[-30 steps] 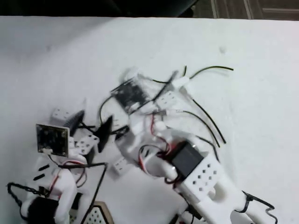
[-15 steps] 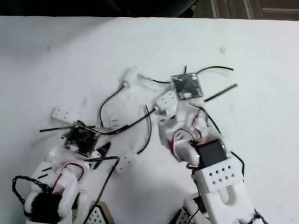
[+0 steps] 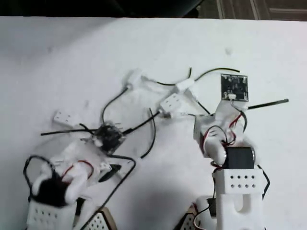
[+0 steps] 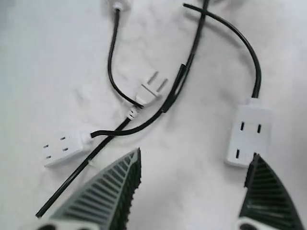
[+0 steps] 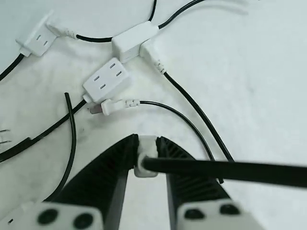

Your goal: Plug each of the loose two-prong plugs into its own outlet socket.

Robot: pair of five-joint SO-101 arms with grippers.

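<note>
Outlet sockets [image 3: 171, 103] on black cords [image 3: 111, 104] lie scattered across the middle of the white desk [image 3: 72, 48]. At the right, the right end effector [image 5: 147, 141] is pinching one white plug [image 5: 146, 151], whose cord sticks out rightward. At the near left, the left end effector [image 4: 196, 155] is spread wide over two outlets, first socket [image 4: 245, 136] and second socket [image 4: 62, 148], and one loose two-prong plug [image 4: 152, 88].

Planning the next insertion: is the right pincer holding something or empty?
Holding. The right pincer is shut on a white cord end, its black cord sticking out sideways; plug or socket, cannot tell.
</note>
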